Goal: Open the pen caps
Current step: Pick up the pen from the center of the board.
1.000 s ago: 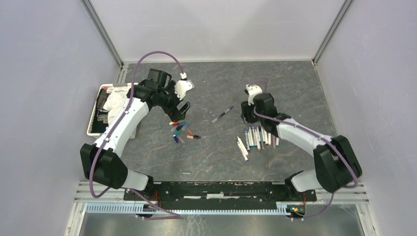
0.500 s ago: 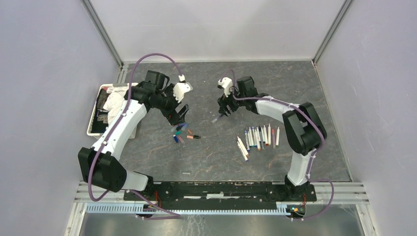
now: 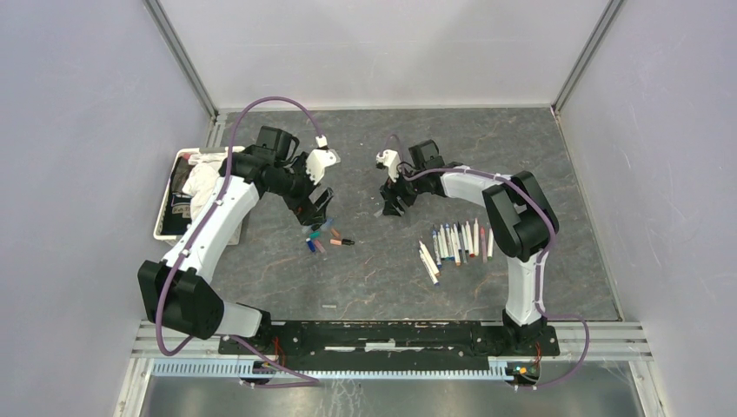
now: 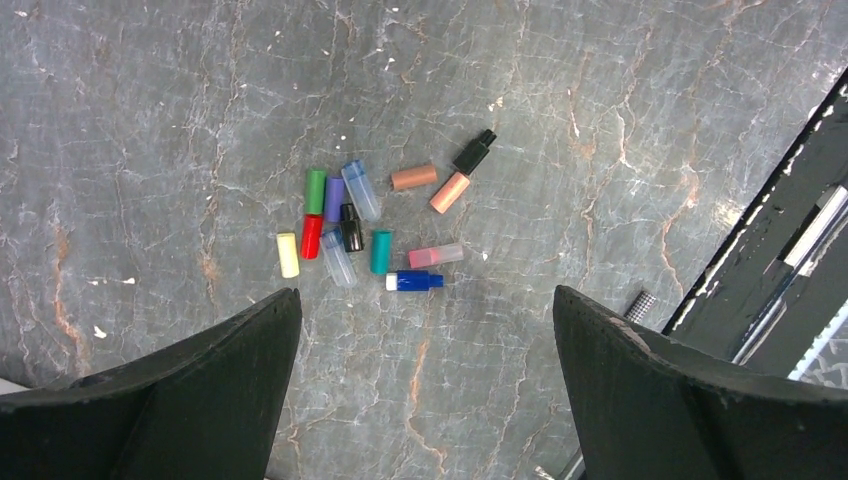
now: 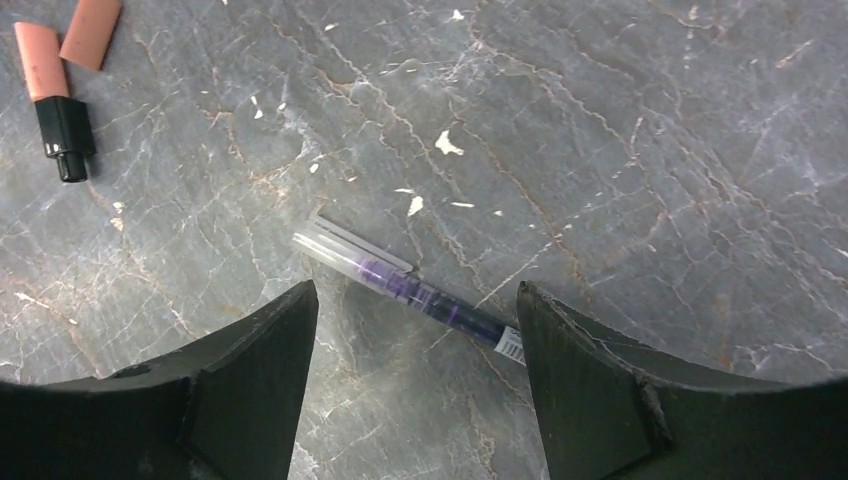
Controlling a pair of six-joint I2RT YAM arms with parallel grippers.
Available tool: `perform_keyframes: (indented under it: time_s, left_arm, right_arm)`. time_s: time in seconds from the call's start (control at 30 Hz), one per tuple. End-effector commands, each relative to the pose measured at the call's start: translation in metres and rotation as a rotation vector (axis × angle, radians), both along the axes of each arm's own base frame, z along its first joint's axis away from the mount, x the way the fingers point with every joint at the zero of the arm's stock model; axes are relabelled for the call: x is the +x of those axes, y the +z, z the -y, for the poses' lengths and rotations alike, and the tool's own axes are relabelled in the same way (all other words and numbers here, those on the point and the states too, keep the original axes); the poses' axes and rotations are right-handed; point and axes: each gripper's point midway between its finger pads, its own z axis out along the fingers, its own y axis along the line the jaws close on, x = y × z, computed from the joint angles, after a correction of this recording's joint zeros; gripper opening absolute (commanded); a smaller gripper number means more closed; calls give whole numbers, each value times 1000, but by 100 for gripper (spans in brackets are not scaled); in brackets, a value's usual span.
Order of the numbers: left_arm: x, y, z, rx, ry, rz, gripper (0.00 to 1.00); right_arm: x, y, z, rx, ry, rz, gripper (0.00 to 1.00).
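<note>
Several loose pen caps, among them yellow, red, green, purple, blue, pink and black, lie clustered on the grey table just ahead of my left gripper, which is open and empty. In the top view that gripper hovers just above the cap cluster. My right gripper is open, and a purple pen with a clear cap lies flat on the table across the gap at its fingertips, not gripped. From above, the right gripper sits mid-table, covering this pen. Several uncapped pens lie in a row to its right.
A white tray with cloth and dark items stands at the left edge. Two peach caps and a black one lie left of the right gripper. Grey walls close in three sides.
The right arm has swung left from the row of pens to over the lone purple pen, and its jaws have widened. The left arm has barely shifted.
</note>
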Motion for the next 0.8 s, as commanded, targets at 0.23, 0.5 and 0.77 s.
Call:
perform_keyframes:
  time_s: [0.23,0.5,0.77]
  left_arm:
    - [-1,20,9,-55,-61,43,100]
    - [-3,21,11,-67,-69,34,100]
    - [-6,20,12,-75,-75,25,100]
  right_arm:
    - [-36,-7,16,-16,31,-20,73]
    - [-47,-9,37,-59,-54,20,56]
    - [-47,-15,45,-114,-109,63,24]
